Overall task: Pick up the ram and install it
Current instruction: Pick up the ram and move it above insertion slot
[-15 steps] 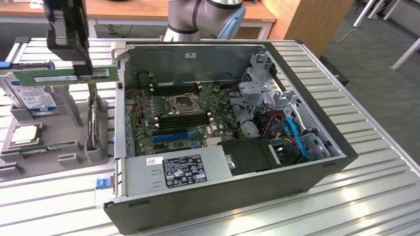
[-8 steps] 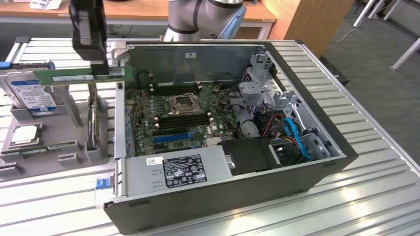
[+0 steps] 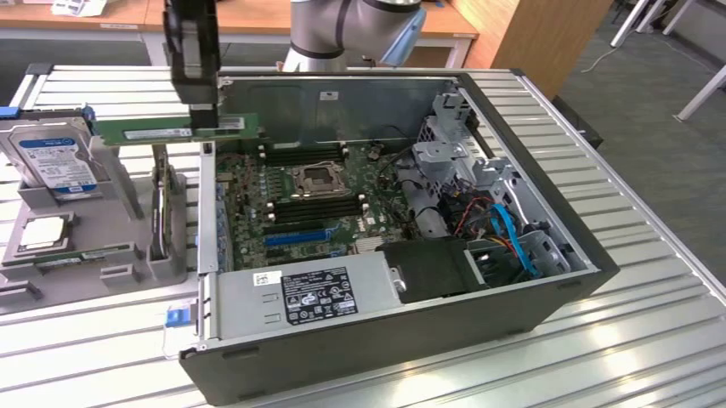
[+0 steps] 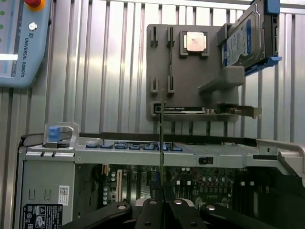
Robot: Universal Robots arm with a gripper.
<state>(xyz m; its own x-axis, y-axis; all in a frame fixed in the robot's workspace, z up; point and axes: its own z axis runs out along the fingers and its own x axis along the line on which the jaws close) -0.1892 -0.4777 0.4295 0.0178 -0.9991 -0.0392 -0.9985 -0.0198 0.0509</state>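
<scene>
Slatted metal table (image 3: 658,323), open PC case (image 3: 375,361) on it. The gripper (image 3: 202,115) is pinched tight on the ram (image 3: 148,132), up in the air over the case's edge on the exterior view's left. Looks like the carry step to me, not installed yet. Seating it will need the stick lined up square over a memory slot (image 3: 315,204).

The arm (image 3: 340,25) is a fat silver-grey tube with a blue-grey cap (image 3: 399,38) on its joint. The gripper (image 3: 202,115) is all black, a boxy, glossy body narrowing downward. Its fingers (image 4: 151,214) are flat black links, each with round silver pins (image 4: 153,202) at the pivots.
</scene>
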